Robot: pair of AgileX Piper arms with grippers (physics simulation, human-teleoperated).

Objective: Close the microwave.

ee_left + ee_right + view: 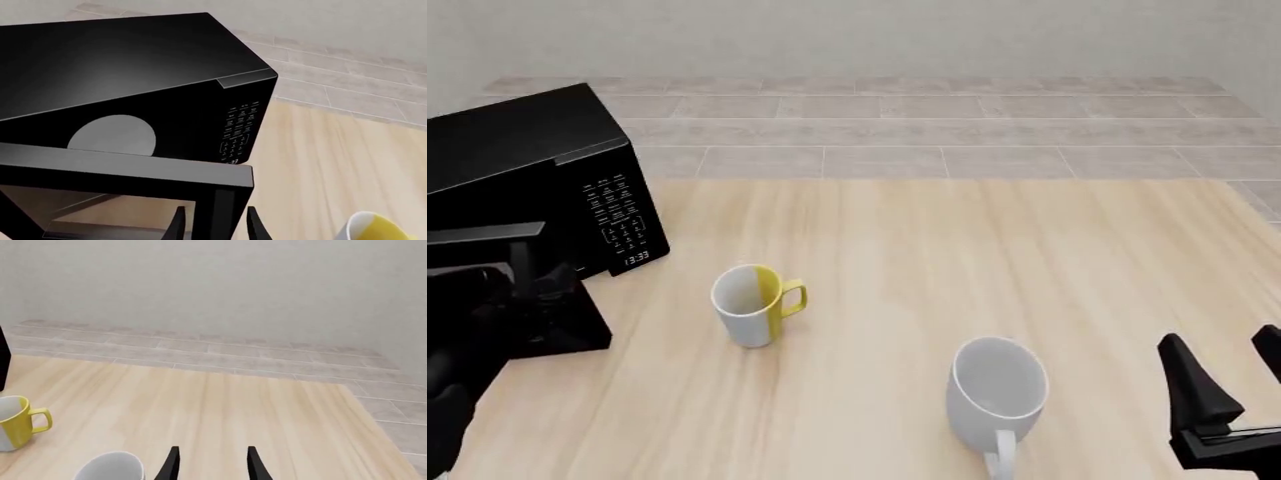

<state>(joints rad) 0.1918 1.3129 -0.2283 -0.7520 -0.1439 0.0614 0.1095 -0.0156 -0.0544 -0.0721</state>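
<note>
The microwave (pixel 521 150) is a glossy black box at the table's far left, with its white-marked keypad (pixel 239 131) and clock facing the table. Its door (pixel 127 172) is swung open, and the grey turntable (pixel 112 136) shows inside. My left gripper (pixel 215 211) is open, its fingers on either side of the door's free edge with a small gap on each side. In the front view the left arm merges with the dark door (pixel 501 238). My right gripper (pixel 1225 372) is open and empty near the front right corner, far from the microwave.
A yellow-and-white mug (pixel 751 303) stands upright just right of the open door. A white mug (pixel 998 395) sits nearer the front, left of the right gripper. A tiled strip (pixel 934 130) runs behind the wooden table (pixel 988 250).
</note>
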